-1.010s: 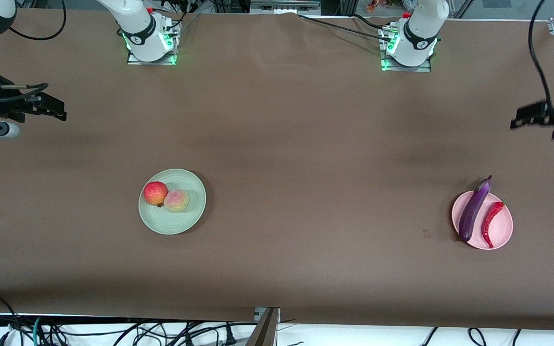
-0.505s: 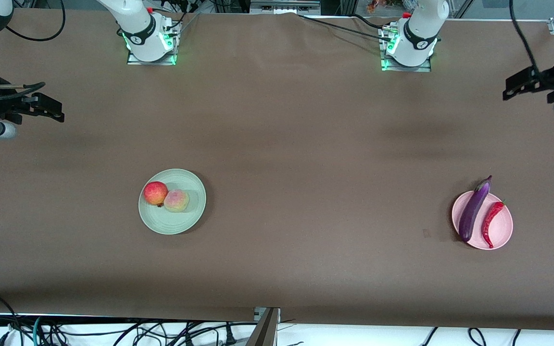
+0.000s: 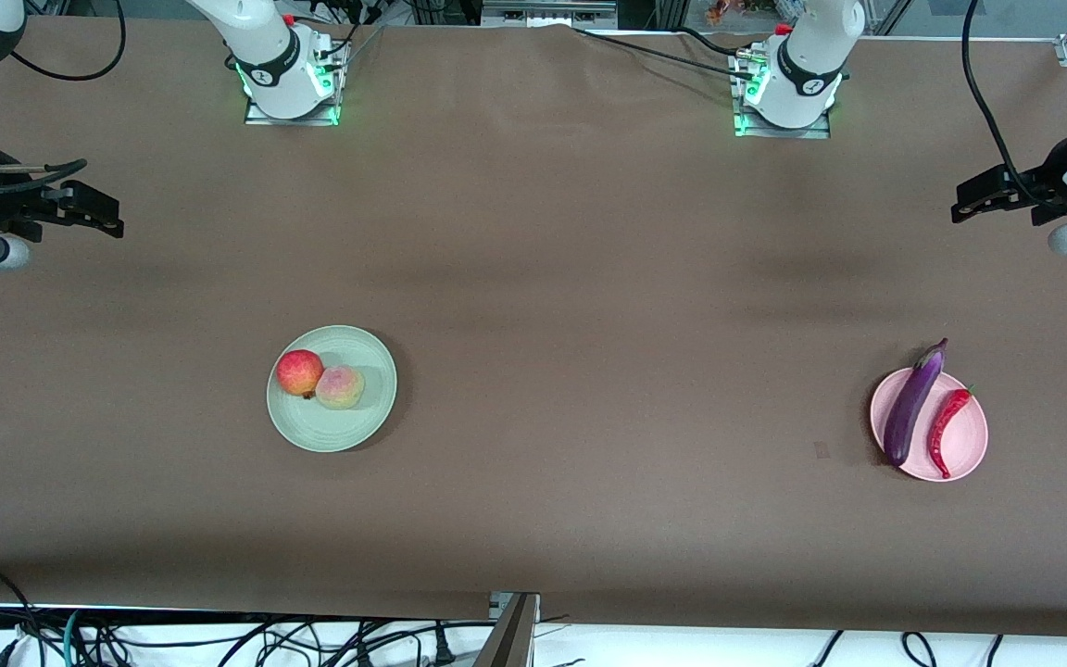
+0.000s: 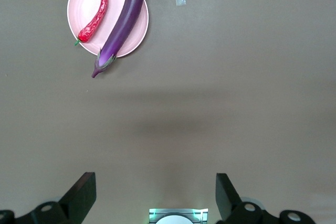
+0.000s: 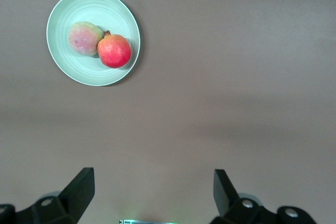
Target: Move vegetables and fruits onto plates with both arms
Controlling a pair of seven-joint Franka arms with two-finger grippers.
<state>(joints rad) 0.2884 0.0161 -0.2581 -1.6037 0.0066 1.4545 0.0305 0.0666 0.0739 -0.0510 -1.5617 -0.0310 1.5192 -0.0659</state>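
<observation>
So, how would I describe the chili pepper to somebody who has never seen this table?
Find the pink plate toward the left arm's end of the table. Two vegetables lie on it side by side. The chili pepper is the thin, curved red one, shorter than the purple eggplant beside it.

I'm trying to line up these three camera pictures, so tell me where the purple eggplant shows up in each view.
Front view: the eggplant lies on the pink plate, toward the left arm's end of the table, cap end past the rim.
Left wrist view: the eggplant lies across the same plate, beside the red chili.
Right wrist view: not in it.
Shared landmark: the pink plate, in the front and left wrist views.
</observation>
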